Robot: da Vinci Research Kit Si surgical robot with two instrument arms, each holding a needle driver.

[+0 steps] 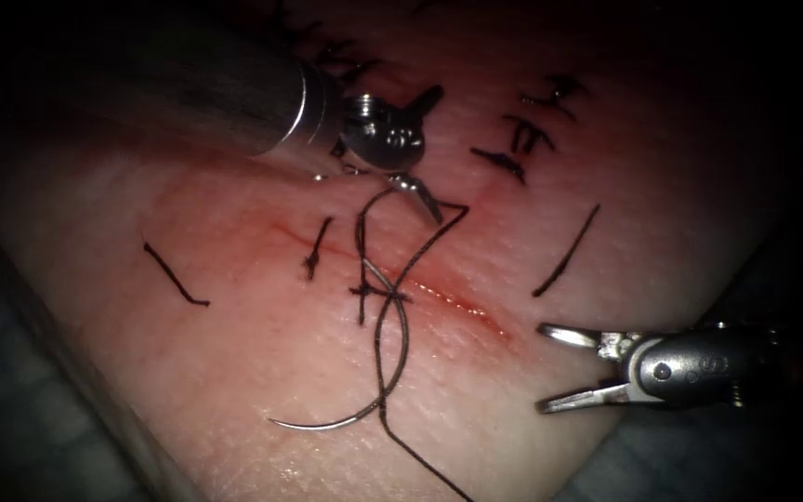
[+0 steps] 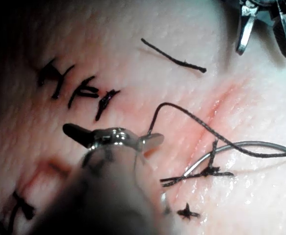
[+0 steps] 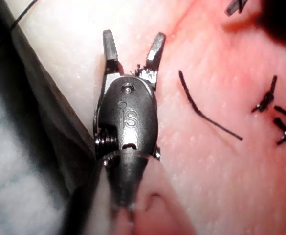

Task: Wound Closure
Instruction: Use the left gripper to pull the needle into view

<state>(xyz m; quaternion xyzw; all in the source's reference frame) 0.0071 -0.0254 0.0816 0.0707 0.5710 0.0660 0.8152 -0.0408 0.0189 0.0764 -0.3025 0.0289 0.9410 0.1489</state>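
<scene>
1. The tissue (image 1: pixel 262 372) carries a reddened cut (image 1: pixel 439 297) running slantwise; this cut serves as the landmark for all that follows.
2. The needle (image 1: pixel 392 372) lies free, held by neither tool; its curve starts at the cut near a small knot of thread and sweeps toward the viewer, its tip resting on the tissue surface left of the cut; whether the end at the cut sits in the tissue cannot be told.
3. The thread (image 1: pixel 420 246) loops up from the knot at the cut toward the left tool, and another stretch trails from the needle down toward the viewer.
4. The left tool (image 1: pixel 425 153) hangs just beyond the cut, its jaws spread wide apart; the nearer jaw touches or lies just beside the thread loop, yet nothing is clamped between the two.
5. The right tool (image 1: pixel 559 367) sits to the right of the cut, near the tissue's edge; its jaws stand clearly parted and grip nothing, which the right wrist view confirms.
6. Cut ends of thread (image 1: pixel 564 251) lie loose on both sides of the cut; finished stitches (image 1: pixel 527 135) sit beyond it, further from the viewer.
</scene>
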